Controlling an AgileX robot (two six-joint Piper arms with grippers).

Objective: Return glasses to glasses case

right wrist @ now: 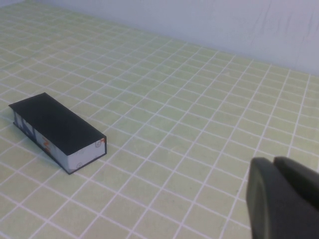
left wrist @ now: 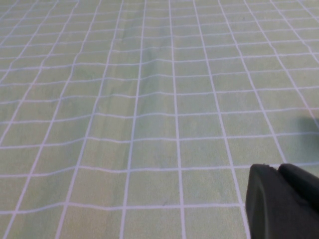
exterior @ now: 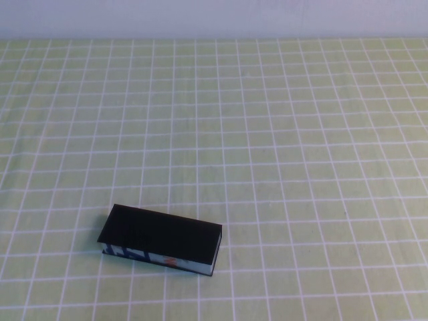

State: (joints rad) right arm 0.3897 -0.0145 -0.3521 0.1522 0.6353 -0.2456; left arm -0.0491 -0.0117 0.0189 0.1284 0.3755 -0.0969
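Observation:
The glasses case (exterior: 160, 235) lies on the table at the near left with its flat black lid shut and its blue, white and orange patterned side facing me. It also shows in the right wrist view (right wrist: 55, 127), well away from the right gripper. The glasses are out of view. My left gripper (left wrist: 278, 167) is shut and empty over bare cloth. My right gripper (right wrist: 273, 160) is shut and empty, apart from the case. Neither arm shows in the high view.
A green tablecloth with a white grid (exterior: 281, 154) covers the table. A pale wall (exterior: 214, 17) runs along the far edge. Nothing else stands on the cloth.

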